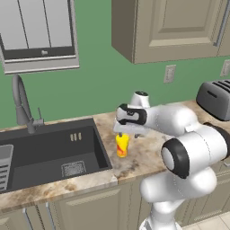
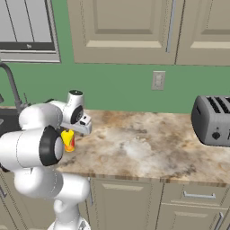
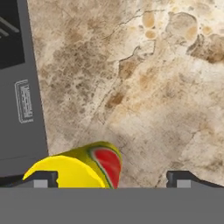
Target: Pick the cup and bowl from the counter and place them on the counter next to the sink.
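My tool (image 3: 112,178), a two-finger type with small dark squared tips, hangs directly over the cup (image 1: 121,144); in the hand view its jaws stand spread wide, one tip at each lower corner, pinching nothing. The cup is a small yellow tumbler, smooth and cylindrical, bearing a red-orange watermelon-like patch edged in green on its side. It stands upright on the worktop (image 1: 148,155), just beside the right rim of the sink (image 1: 49,152). In the hand view the cup's rounded yellow body lies between the two tips, nearer one of them; whether that tip touches it I cannot tell.

The worktop is a beige-and-brown marbled stone slab, mottled with darker rust patches and fine vein lines, its surface flat and polished. It rests on beige panelled cabinets (image 2: 130,202).

The sink is a dark rectangular recessed basin with straight walls and a square grated drain in its floor. A tall grey metal faucet (image 1: 20,103), curved at the top, rises behind its back edge.

A grey metal toaster (image 2: 212,119), boxy with rounded corners and slotted on top, sits on the worktop well apart from the cup, towards the right. The wall behind is plain green, carrying a pale rectangular outlet plate (image 2: 157,80). Beige upper cabinets (image 2: 134,29) with recessed panels hang above.

My arm (image 1: 179,134) is glossy white, with dark bands at the joints.
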Robot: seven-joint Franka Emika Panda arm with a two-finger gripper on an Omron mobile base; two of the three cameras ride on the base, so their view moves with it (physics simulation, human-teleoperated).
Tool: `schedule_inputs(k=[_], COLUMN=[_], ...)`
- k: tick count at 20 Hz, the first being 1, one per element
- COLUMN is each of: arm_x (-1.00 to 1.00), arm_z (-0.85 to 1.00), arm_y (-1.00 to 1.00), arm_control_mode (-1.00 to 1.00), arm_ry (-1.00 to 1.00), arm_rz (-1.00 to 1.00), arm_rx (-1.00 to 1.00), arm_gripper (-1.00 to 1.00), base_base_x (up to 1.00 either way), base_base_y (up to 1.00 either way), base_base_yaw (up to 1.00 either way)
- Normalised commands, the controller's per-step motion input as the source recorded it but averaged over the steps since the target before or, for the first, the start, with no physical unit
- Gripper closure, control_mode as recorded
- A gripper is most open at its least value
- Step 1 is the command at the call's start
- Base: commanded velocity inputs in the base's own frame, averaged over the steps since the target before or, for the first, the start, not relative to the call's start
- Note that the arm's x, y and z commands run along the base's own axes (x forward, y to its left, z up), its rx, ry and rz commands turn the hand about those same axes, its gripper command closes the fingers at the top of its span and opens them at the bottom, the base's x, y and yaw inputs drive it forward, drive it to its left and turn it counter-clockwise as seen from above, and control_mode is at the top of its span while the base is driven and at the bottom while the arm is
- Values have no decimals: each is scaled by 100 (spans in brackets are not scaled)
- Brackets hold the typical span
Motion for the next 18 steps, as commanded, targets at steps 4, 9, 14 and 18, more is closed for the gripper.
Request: schedule_inputs(k=[4, 9, 14, 18], arm_x=[-36, -43, -64, -57], arm_z=[25, 19, 16, 32], arm_y=[0, -4, -10, -11], arm_control_mode=[-100, -100, -100, -100], arm_ry=[-4, -6, -6, -6], arm_rz=[0, 0, 0, 0], arm_rx=[0, 0, 0, 0], arm_gripper=[-100, -100, -100, -100], base_base_x=[0, 0, 0, 0], base_base_y=[0, 0, 0, 0], base_base_yaw=[0, 0, 0, 0])
